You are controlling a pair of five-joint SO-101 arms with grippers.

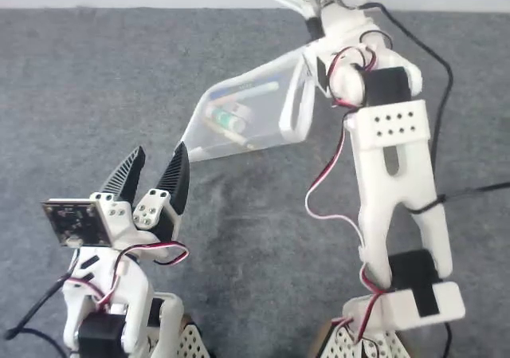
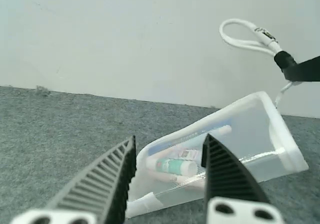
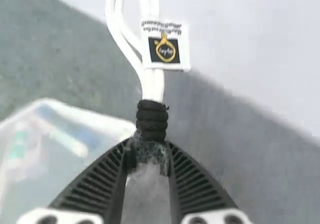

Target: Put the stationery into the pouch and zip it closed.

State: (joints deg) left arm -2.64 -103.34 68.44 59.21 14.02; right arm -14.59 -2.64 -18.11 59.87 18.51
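The clear pouch point(image 1: 247, 119) hangs tilted, its low corner on the grey table near my left gripper and its other end lifted. Inside lie a green-and-white glue stick point(image 2: 172, 166) and a pen point(image 2: 205, 134). My right gripper point(image 3: 147, 151) is shut on the black zipper pull point(image 3: 151, 120), with the white cord loop point(image 3: 131, 29) sticking out beyond it. In the high view that right gripper point(image 1: 312, 28) is at the far edge. My left gripper point(image 1: 158, 169) stands open just short of the pouch's low corner, holding nothing; the pouch point(image 2: 250, 129) shows between its fingers point(image 2: 112, 181).
Grey carpet-like table point(image 1: 96, 87) lies all around, with a pale wall point(image 2: 125, 34) behind its far edge. The right arm's white links point(image 1: 394, 175) and cables stretch along the right side. Both arm bases point(image 1: 119, 326) stand at the front edge.
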